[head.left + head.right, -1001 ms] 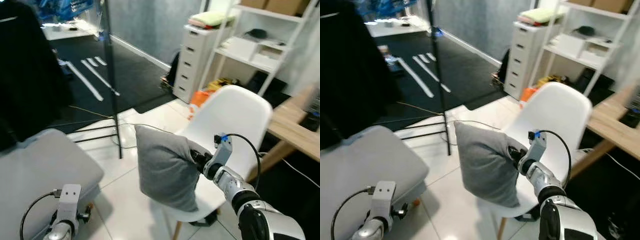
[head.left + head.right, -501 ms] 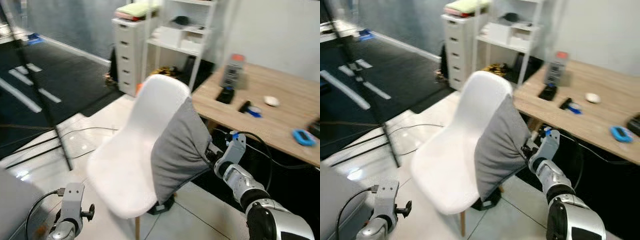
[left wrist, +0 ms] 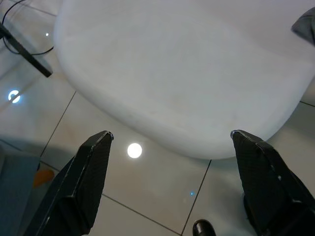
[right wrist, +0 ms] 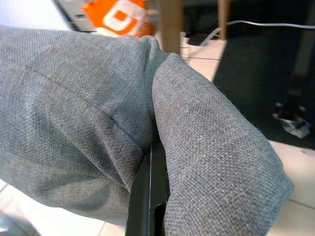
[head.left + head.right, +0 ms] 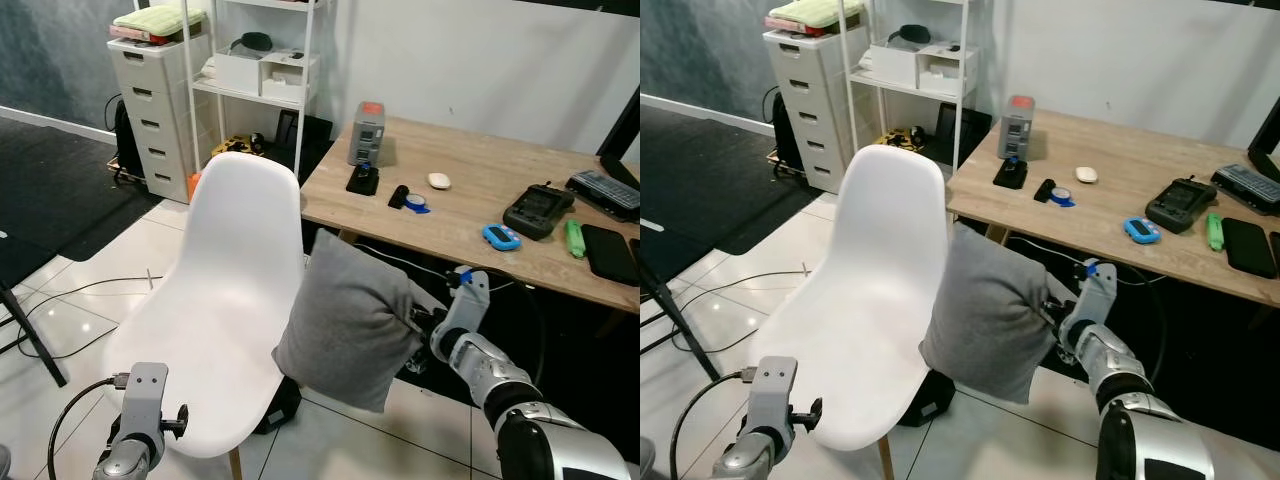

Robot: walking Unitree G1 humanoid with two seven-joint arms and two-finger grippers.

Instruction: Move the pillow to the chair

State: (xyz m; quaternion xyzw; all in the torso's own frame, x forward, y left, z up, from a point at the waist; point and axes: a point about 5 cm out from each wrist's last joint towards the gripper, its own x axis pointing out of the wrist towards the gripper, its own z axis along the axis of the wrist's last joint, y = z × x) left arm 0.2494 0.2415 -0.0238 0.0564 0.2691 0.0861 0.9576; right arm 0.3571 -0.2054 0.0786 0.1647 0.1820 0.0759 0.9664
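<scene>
The right pincer (image 5: 418, 326) pinches a bunched fold of the soft, light grey pillow (image 5: 345, 325), which hangs beside the white chair (image 5: 215, 320), likely to sag unless gripped deep.

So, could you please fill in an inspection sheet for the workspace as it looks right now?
Surface: white tiled floor.
Job's things: grey pillow held in the air beside the white chair, not yet on its seat.
Clutter: wooden desk carrying small devices; white drawer unit.
Grippers: right gripper shut on the pillow; left gripper open, above the chair's front edge.
Cables: one on the floor; others under the desk.
Surroundings: white shelf rack, pale wall.
</scene>
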